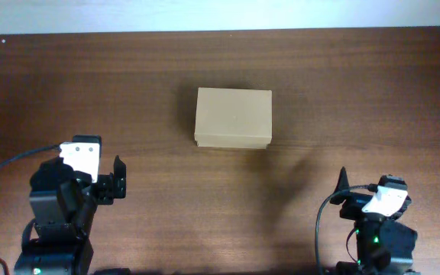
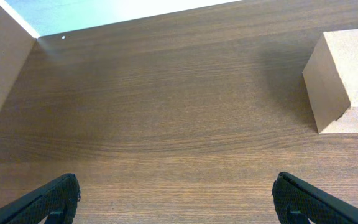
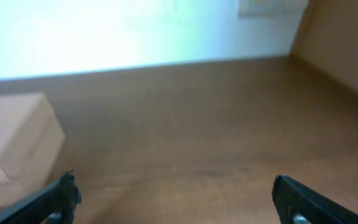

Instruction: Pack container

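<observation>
Left arm sits at the table's (image 1: 357,92) 7 o'clock corner. Left gripper (image 1: 116,182) is released: jaws wide apart, nothing between them, only bare wood grain under them in the left wrist view (image 2: 176,198). It points toward 1 o'clock, well apart from the box. A black cable (image 1: 6,166) runs off the arm toward 9 o'clock.

Container (image 1: 233,117) is a plain tan cardboard box, standing just 12 o'clock of table centre. Lid flap is down, top is flat and unmarked, and the long side runs 9 to 3. Nothing touches it. Left wrist view has it at 2 o'clock (image 2: 344,81), one corner toward the camera. Right wrist view has it at 9 o'clock (image 3: 14,143), blurred.

Right arm sits at the 5 o'clock corner. Right gripper (image 1: 344,186) is also released: fingers spread, empty, open wood between the tips in its wrist view (image 3: 173,194). It points roughly 12 o'clock, well apart from the box. From the container, the left gripper is at 8 o'clock and the right at 4 o'clock.
</observation>
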Action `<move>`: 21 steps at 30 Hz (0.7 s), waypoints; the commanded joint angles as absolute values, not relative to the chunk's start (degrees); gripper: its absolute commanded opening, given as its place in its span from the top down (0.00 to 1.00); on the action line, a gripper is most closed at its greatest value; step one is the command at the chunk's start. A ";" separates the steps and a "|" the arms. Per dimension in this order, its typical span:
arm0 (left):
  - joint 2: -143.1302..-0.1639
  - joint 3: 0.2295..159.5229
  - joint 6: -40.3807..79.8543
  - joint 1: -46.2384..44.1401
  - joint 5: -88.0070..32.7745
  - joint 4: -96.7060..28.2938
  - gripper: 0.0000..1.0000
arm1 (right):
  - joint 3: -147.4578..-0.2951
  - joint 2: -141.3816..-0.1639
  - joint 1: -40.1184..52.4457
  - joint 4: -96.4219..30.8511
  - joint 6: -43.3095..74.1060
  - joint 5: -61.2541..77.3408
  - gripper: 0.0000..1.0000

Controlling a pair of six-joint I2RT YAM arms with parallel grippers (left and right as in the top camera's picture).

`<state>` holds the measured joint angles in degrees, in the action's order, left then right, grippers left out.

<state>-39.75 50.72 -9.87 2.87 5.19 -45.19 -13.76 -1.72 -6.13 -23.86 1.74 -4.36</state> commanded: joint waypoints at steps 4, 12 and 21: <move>-39.79 50.43 -9.91 3.16 5.21 -45.12 0.01 | -12.69 -0.21 -5.58 -23.33 2.37 -3.16 0.01; -39.79 50.43 -9.91 3.16 5.21 -45.12 0.01 | -8.73 -0.21 -5.58 -23.33 2.35 -3.20 0.01; -39.79 50.43 -9.91 3.16 5.21 -45.39 0.01 | -6.81 -0.32 -5.58 -23.07 2.35 -3.20 0.01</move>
